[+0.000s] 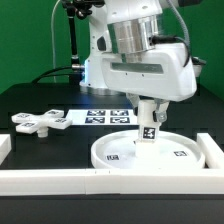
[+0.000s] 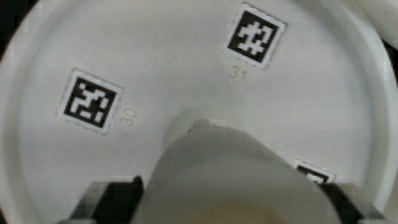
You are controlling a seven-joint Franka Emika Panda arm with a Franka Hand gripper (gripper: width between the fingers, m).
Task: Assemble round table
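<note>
**Gripped upright: short cylinder leg (image 1: 149, 130) on round disc (image 1: 120, 152)**

Nearest, a long white border wall (image 1: 50, 180) across the front. Just behind it, toward the right, the round disc lying flat, rim up, tags on its face. Near its middle, the short cylinder leg standing upright, clamped at the top between the gripper (image 1: 148, 110) fingers. Farther back, the marker board (image 1: 108, 116). Left of that, the cross-shaped base (image 1: 38, 121), well apart from the disc.

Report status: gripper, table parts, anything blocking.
Gripper shut on leg, leg upright over middle of round disc. Cross base lies apart, on the exterior view's left. Nothing blocking seen.
</note>
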